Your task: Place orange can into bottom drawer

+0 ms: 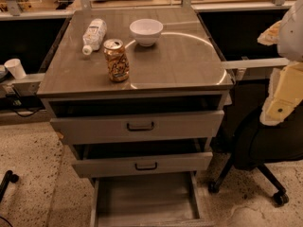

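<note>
The orange can (116,60) stands upright on the grey cabinet top (180,60), towards its front left. The bottom drawer (147,197) is pulled out at the foot of the cabinet, and its plain grey floor is bare. My gripper (279,100) shows as white and cream parts at the right edge of the camera view. It is well to the right of the cabinet and far from the can, and nothing shows in it.
A white plastic bottle (93,35) lies on its side behind the can. A white bowl (146,31) stands at the back middle. The two black-handled drawers (140,126) above are slightly out. A black office chair (265,145) stands at the right. A paper cup (15,68) sits at the left.
</note>
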Robot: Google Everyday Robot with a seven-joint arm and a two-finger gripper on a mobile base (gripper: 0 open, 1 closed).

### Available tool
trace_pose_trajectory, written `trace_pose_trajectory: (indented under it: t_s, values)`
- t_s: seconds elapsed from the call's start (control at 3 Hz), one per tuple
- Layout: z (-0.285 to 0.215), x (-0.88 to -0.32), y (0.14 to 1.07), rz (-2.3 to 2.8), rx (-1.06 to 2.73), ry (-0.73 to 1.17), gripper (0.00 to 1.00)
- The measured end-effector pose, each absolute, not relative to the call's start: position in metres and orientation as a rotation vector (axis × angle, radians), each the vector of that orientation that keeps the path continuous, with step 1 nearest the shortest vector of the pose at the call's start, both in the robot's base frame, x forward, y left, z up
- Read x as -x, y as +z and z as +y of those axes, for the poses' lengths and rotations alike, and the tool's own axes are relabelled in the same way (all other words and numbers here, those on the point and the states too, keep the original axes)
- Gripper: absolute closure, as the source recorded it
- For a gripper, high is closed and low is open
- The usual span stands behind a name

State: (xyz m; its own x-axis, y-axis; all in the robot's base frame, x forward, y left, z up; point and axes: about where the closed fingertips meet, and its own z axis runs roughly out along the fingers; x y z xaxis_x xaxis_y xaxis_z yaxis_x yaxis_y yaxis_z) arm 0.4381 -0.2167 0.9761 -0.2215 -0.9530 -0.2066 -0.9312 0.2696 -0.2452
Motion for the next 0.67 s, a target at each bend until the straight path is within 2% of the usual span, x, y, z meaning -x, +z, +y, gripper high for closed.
trace_pose_trajectory:
  t_s: [0.67]
  values:
    - [-0.2097,-0.4439,0.9732,2.227,1.74,-0.059,0.0]
